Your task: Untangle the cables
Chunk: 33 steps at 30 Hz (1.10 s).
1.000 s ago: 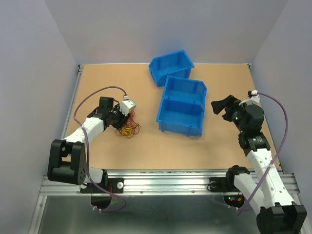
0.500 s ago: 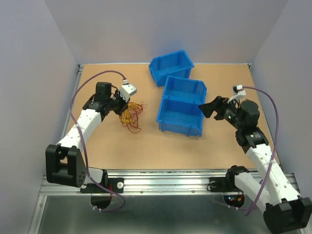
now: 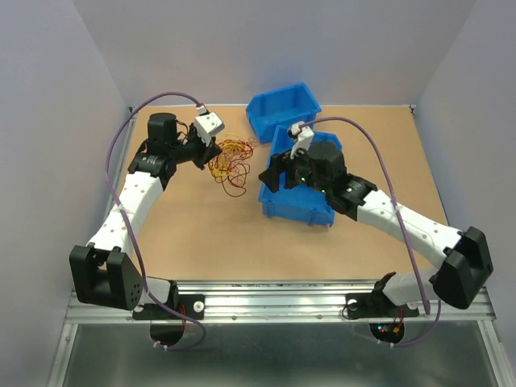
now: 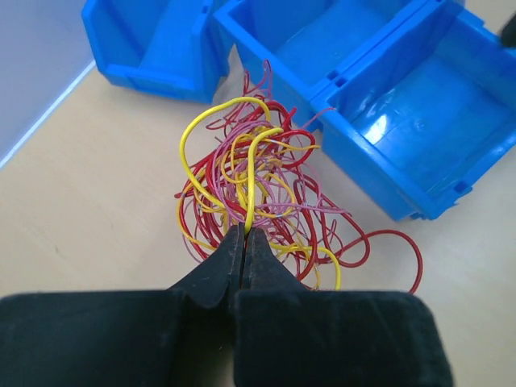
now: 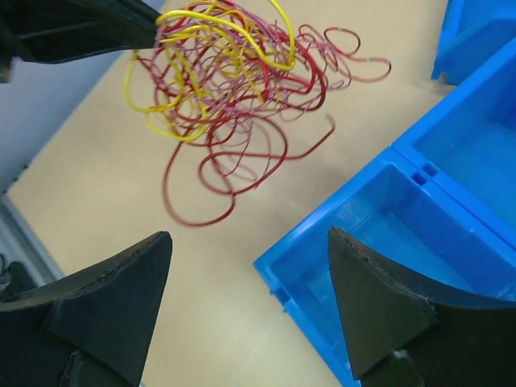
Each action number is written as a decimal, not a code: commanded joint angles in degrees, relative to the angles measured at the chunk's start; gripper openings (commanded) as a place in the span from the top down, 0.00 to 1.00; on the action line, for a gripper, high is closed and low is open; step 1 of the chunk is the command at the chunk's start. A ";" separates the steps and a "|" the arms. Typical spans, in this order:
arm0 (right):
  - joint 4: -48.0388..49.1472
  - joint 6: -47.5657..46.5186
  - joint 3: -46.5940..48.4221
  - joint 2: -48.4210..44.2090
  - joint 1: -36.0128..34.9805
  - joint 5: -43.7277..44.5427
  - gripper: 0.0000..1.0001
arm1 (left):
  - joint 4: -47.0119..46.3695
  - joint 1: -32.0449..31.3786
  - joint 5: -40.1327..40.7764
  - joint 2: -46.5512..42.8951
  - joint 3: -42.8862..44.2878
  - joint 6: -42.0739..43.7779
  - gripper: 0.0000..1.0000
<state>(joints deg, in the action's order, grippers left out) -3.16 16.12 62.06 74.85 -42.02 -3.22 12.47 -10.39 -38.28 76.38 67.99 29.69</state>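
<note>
Pinching cables (image 4: pixel 250 189) | left end effector (image 4: pixel 244 232) clamped | right end effector (image 5: pixel 248 235) spread

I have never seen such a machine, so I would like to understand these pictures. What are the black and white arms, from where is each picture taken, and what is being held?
These are two robot arms, bolted at the near edge of a table. The wide picture looks down from a fixed camera above and behind them. The other two come from small cameras on the wrists, so each shows its own black fingers at the bottom. On the table there are blue plastic bins and a tangle of very thin red and yellow wires. The left gripper is shut on a few of these wires. The right gripper is open and holds nothing; it hangs near the tangle, by a bin.
</note>
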 commanded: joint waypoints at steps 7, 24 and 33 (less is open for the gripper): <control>19.41 -4.69 1.57 10.22 -5.97 7.33 0.16 | 1.93 -0.07 -12.50 -8.43 -4.09 1.23 1.00; 21.97 -3.03 -2.20 5.50 -7.11 18.59 0.99 | 0.59 0.02 0.71 -15.81 -8.47 -3.82 1.00; 24.25 -4.87 -3.71 6.44 -7.20 7.37 0.19 | 2.46 1.34 -5.21 -18.46 -8.75 -0.78 1.00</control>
<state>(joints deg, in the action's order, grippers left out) 18.22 12.80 58.22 78.39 -48.80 10.59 15.68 -8.91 -36.69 59.66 58.70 27.88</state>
